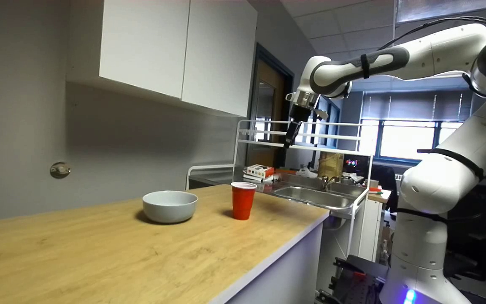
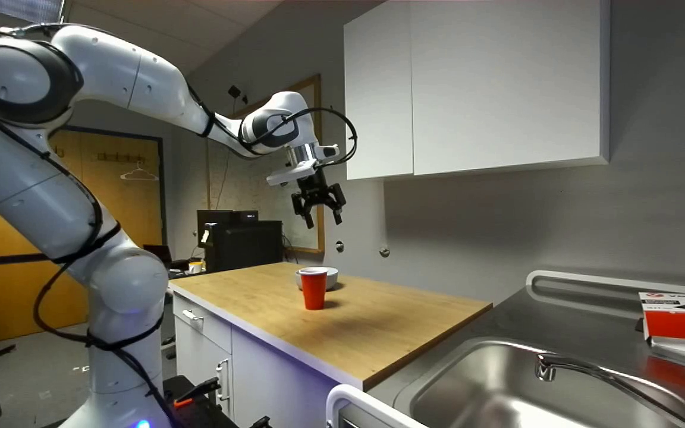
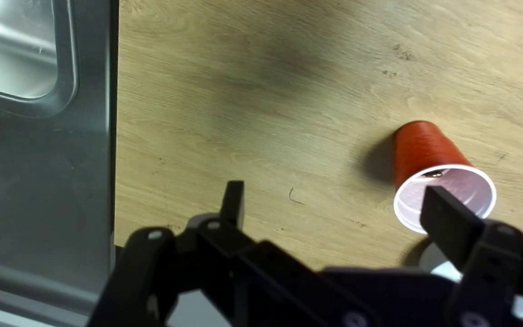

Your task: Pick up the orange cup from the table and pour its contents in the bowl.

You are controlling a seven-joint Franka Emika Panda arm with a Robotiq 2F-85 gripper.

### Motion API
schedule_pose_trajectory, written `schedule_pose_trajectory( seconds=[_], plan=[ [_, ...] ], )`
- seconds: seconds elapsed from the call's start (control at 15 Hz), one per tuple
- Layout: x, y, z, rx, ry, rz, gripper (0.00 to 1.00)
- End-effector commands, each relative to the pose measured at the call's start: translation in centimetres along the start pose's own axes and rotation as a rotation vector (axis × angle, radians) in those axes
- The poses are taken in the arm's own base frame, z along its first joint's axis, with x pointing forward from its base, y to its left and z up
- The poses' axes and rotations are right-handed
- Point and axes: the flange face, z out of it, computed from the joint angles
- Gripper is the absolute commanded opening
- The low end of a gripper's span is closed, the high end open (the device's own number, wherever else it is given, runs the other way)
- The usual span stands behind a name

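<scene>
The orange cup [image 1: 243,204] stands upright on the light wood table [image 1: 99,257]; it also shows in an exterior view [image 2: 314,291] and the wrist view [image 3: 425,147]. Inside it, a small dark brown bit of the contents [image 3: 434,174] shows; the rest is hidden. The pale grey-blue bowl [image 1: 169,209] stands beside the cup. It is partly behind the cup in an exterior view [image 2: 332,278] and mostly behind a finger in the wrist view [image 3: 429,259]. My gripper [image 2: 324,221] is open and empty, high above the table. In the wrist view [image 3: 334,187] one finger overlaps the cup's mouth.
White wall cabinets [image 1: 179,50] hang above the table. A steel sink [image 2: 497,386] adjoins the table's end, with a faucet [image 2: 592,371]. A white rack frame [image 1: 302,147] stands around the sink. A red and white box [image 2: 681,315] lies beside the sink.
</scene>
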Motion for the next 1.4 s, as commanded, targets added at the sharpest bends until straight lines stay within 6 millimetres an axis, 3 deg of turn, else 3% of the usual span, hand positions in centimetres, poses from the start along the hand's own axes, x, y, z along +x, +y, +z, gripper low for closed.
schedule_pose_trajectory(
  seconds=[0.0, 0.2, 0.87, 1.07, 1.33],
  plan=[
    [0.6, 0.1, 0.5, 0.006, -0.008, 0.01, 1.0],
    [2.4, -0.2, 2.4, 0.05, -0.032, 0.021, 1.0],
    [10.9, -4.6, 11.9, 0.206, -0.187, 0.144, 1.0],
    [12.5, -5.0, 14.7, 0.225, -0.236, 0.239, 1.0],
    [13.1, -5.6, 18.0, 0.259, -0.335, 0.308, 1.0]
  ],
)
